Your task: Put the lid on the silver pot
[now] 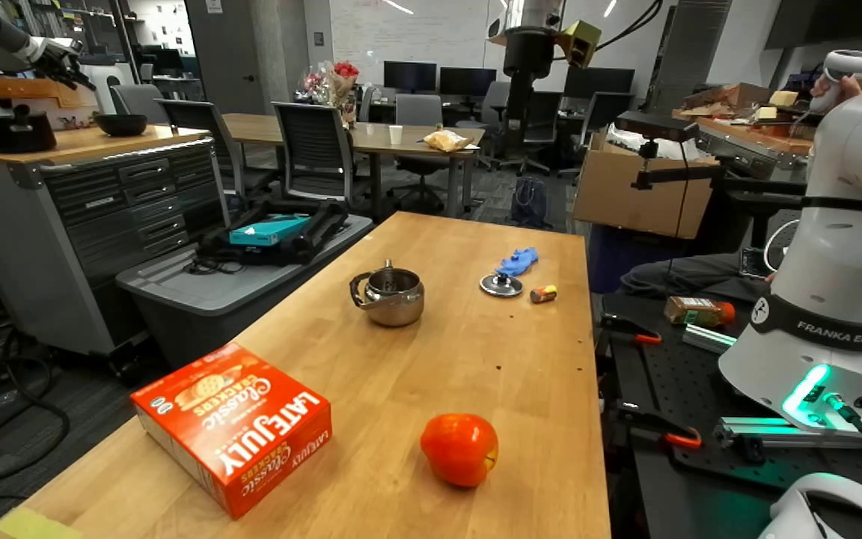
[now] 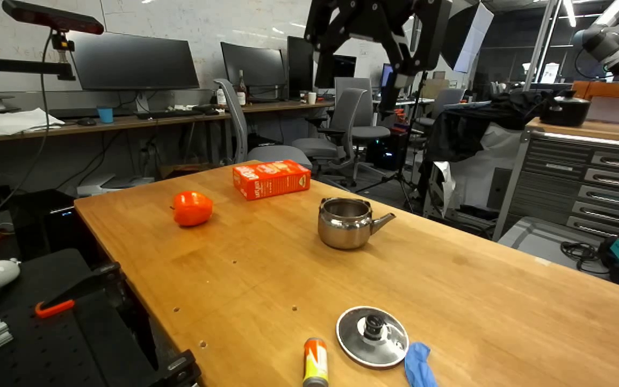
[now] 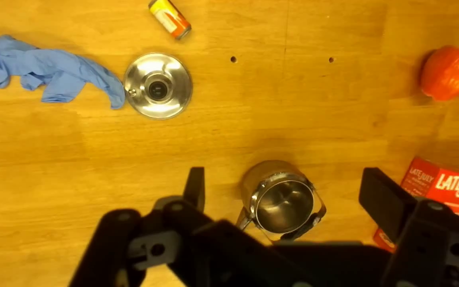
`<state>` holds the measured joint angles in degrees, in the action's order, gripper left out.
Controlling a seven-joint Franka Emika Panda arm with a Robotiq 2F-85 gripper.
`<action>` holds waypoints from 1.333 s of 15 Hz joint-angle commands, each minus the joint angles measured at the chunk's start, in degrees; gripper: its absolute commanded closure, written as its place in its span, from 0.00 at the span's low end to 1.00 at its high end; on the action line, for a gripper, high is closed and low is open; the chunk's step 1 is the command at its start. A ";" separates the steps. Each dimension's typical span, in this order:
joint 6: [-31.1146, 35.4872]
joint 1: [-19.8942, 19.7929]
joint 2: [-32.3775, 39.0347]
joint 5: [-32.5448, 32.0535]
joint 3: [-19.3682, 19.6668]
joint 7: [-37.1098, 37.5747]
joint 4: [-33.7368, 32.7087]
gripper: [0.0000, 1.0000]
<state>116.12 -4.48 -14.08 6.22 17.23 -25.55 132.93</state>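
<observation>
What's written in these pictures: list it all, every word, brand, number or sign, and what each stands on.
"LATE JULY": red box.
"Classic": red box.
"CRACKERS": red box.
"FRANKA EMIKA": arm's band, last letter hard to see.
Too small or blurred: writing on the whiteboard, labels on the bottle and cylinder, wall sign, cabinet badge, the band's round logo, the red box's small print.
No readable numbers.

Near the red Late July cracker box (image 1: 233,423) sits a red pepper (image 1: 461,449); well apart from that box lie a crumpled blue glove (image 1: 518,261) and a small orange-and-yellow cylinder (image 1: 543,294).
</observation>
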 commanded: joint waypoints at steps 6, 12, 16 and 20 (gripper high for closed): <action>10.65 -2.83 1.61 -1.62 -1.11 1.61 6.19 0.00; 11.21 -3.11 5.63 0.58 0.01 -4.18 5.84 0.00; 12.86 -4.35 9.87 1.40 0.46 -6.66 4.38 0.00; 12.58 -6.12 13.93 2.25 0.18 -11.20 2.73 0.00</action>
<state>128.49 -9.04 -3.64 6.59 17.71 -31.98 138.17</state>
